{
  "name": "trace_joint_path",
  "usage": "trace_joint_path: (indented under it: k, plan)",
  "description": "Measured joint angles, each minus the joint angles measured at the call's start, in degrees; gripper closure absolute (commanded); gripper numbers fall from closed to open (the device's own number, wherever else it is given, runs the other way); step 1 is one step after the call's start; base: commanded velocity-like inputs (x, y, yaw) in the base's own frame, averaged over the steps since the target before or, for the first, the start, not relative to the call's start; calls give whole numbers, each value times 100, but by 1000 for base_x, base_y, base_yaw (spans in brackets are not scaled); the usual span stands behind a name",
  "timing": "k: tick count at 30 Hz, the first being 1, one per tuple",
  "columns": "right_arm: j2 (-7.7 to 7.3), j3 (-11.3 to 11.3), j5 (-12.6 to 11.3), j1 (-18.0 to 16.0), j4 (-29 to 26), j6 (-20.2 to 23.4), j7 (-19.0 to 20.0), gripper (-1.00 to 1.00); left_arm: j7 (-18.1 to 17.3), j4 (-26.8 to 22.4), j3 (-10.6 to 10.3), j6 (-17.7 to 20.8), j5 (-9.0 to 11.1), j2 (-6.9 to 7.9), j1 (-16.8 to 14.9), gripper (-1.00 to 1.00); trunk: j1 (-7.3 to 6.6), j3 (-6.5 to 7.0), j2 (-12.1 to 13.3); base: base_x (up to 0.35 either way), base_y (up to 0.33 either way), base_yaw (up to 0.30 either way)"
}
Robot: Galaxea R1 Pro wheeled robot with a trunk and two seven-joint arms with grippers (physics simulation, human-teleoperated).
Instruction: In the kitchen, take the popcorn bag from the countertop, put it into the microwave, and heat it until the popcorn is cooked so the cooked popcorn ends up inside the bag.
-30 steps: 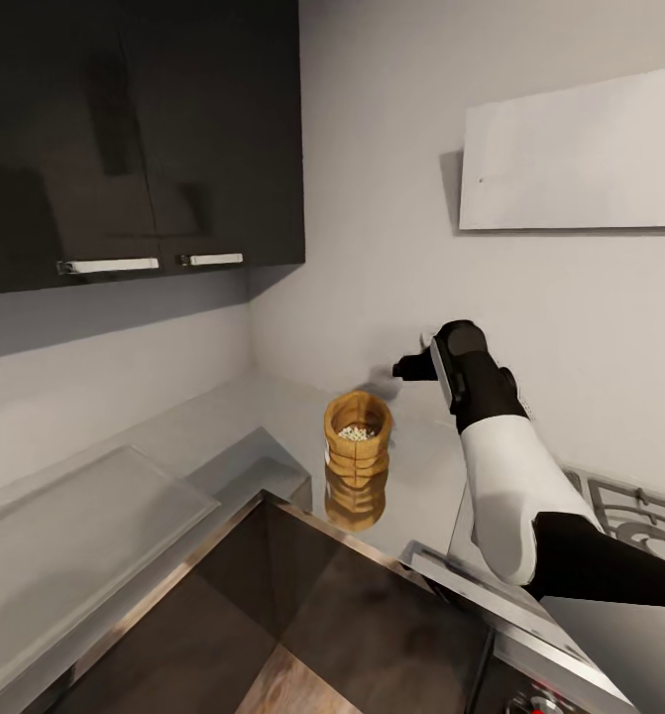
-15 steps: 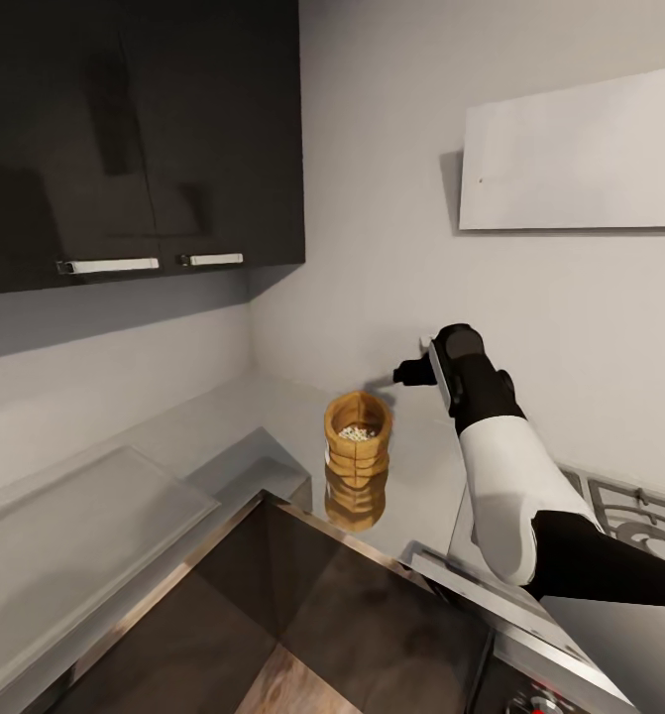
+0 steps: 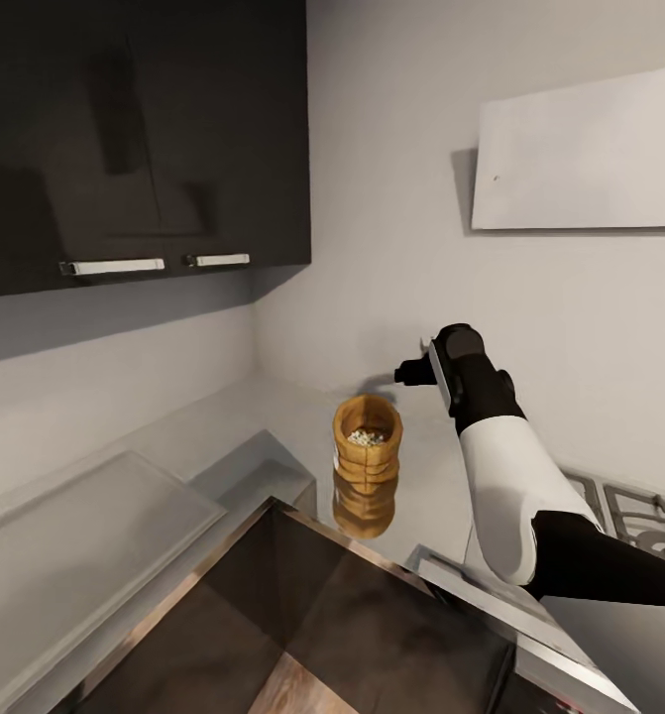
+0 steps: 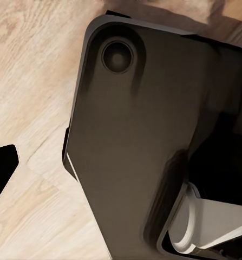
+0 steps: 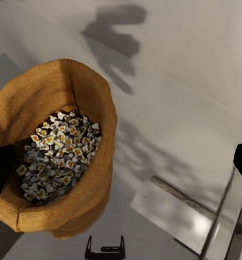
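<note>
On the glossy grey desk point(image 3: 273, 416) in the corner ahead of you stands the popcorn bag point(image 3: 368, 448), a small tan sack of coarse burlap weave with a thick rolled rim and creased, bulging sides; its mirror image shows on the polished surface just below it. Through its open mouth you see the popcorn point(image 5: 58, 157), a heap of small pale kernels with yellowish centres, clearest in the right wrist view where the sack point(image 5: 56, 146) sits upright and close. Your right arm, a black wrist section over a smooth white shell, reaches across the desk, and the right gripper point(image 3: 411, 372) hovers just beyond and beside the bag, apart from it; its dark tip is small and end-on, so you cannot tell whether its fingers are spread or pressed together. Its shadow falls soft on the pale grey wall behind. Above the desk hang dark glossy cabinets point(image 3: 139, 139) with two slim metal handles, and a flat pale hood point(image 3: 585, 154) is cut off at the frame's edge. At the right edge, part of a grey hob grate point(image 3: 634, 511) shows, mostly hidden by your arm. A translucent flat panel point(image 3: 84, 526) lies on the near left desk. Your left wrist view looks down at a dark rounded plate of the robot's own body point(image 4: 131, 146) over light wood-grain floor point(image 4: 28, 70).
</note>
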Motion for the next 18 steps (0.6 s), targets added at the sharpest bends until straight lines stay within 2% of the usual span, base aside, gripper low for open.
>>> trace_joint_path:
  k: [5,11,18]
  plan:
    - [0,0,-4,0,0,0,-3,-100,0,0,-3,-3,-6,0,0,-100,0,0,0,1,145,0]
    - [1,-1,-51,6,75,0,1,-100,2,0,11,-3,4,0,0,-100,0,0,0,0,13,0]
    - [1,-4,-61,52,418,0,2,-100,1,0,31,-4,7,1,0,-100,0,0,0,0,0,0]
